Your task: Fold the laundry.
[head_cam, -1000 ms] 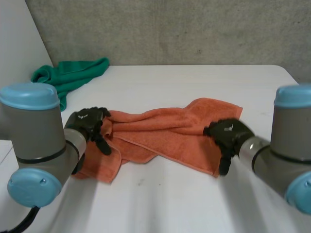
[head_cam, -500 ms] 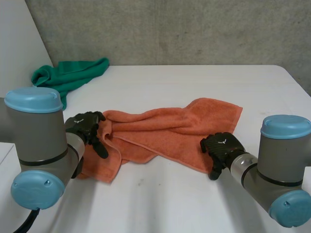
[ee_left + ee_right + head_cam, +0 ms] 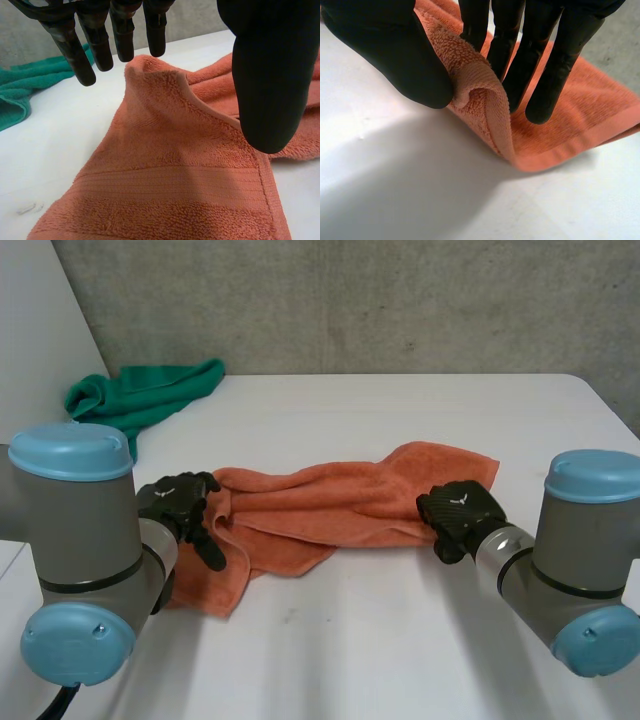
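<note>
An orange towel (image 3: 330, 502) lies crumpled across the middle of the white table (image 3: 380, 640). My right hand (image 3: 456, 512) is at the towel's right near edge. In the right wrist view its thumb (image 3: 395, 55) and fingers (image 3: 540, 55) pinch a raised fold of the towel (image 3: 487, 102) just above the table. My left hand (image 3: 180, 502) hovers over the towel's left end. In the left wrist view its fingers (image 3: 100, 40) and thumb (image 3: 265, 75) stand spread and straight above the towel (image 3: 165, 170), holding nothing.
A green cloth (image 3: 150, 390) lies bunched at the table's far left corner and shows beyond my left hand's fingertips as the green cloth (image 3: 20, 92). A grey wall stands behind the table. Bare white tabletop runs along the near side.
My right hand has curled shut on the towel's right near edge and lifted it, so the near right flap has drawn in. My left hand has hardly moved.
</note>
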`<action>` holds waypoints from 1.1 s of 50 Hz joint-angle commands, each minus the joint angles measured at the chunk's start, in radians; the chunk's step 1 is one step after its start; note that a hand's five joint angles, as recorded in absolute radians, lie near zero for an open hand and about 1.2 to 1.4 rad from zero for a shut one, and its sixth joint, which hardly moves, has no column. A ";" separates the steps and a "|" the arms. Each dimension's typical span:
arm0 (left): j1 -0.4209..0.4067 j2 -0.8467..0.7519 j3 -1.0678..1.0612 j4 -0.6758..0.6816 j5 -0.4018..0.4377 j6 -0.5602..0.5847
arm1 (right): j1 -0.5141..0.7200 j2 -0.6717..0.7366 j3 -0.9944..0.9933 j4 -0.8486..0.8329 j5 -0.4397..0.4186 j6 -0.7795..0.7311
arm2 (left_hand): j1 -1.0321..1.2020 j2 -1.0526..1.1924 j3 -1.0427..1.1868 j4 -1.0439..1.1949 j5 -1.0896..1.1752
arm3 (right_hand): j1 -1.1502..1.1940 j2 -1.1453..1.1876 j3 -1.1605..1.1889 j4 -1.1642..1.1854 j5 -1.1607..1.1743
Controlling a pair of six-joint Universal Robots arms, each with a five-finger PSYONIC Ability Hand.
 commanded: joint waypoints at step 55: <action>-0.004 -0.291 0.274 0.002 -0.138 -0.053 | -0.223 -0.310 0.034 0.016 -0.001 -0.230 | 0.969 0.963 0.980 0.966 0.965 | 0.431 0.224 0.224 0.211 0.238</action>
